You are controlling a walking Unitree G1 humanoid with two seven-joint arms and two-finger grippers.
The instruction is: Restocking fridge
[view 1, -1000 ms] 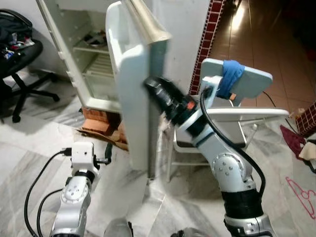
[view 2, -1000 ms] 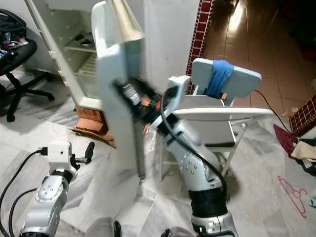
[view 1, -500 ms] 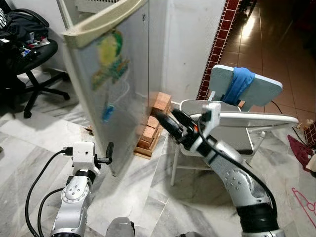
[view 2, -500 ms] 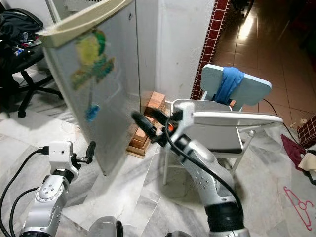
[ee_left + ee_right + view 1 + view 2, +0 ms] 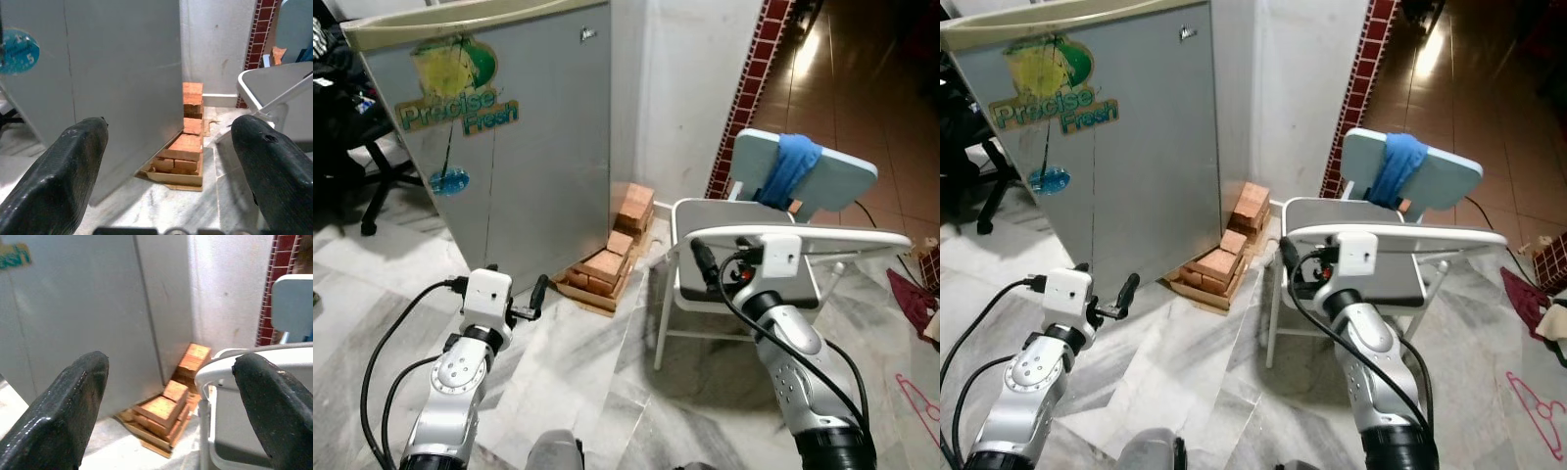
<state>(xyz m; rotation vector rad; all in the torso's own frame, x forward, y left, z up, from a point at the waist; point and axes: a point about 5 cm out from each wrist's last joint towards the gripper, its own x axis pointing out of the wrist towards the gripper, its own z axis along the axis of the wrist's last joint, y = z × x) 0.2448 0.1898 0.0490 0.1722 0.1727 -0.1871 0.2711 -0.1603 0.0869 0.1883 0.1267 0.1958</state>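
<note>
The small grey fridge (image 5: 509,166) stands against the white wall with its door partly open; the door carries a green "Precise Fresh" sticker (image 5: 450,93). My left gripper (image 5: 539,293) is held low in front of the door's lower left corner, open and holding nothing. My right gripper (image 5: 701,261) hovers to the right of the fridge, next to the chair seat, also open and holding nothing. In the left wrist view the door (image 5: 98,73) fills the left part of the space ahead between the spread fingers (image 5: 58,176). The right wrist view shows the door (image 5: 73,318) and the brick pile past its fingers (image 5: 63,406).
A pile of orange bricks (image 5: 607,266) lies on cardboard at the fridge's right foot. A white chair (image 5: 783,235) with a blue cloth (image 5: 790,166) on its back stands right of it. An office chair (image 5: 372,186) is at far left, a red hanger (image 5: 920,387) on the marble floor at right.
The fridge door has swung from wide open to partly open. My right gripper, which was against the door, has drawn back to beside the white chair. The left arm has barely moved.
</note>
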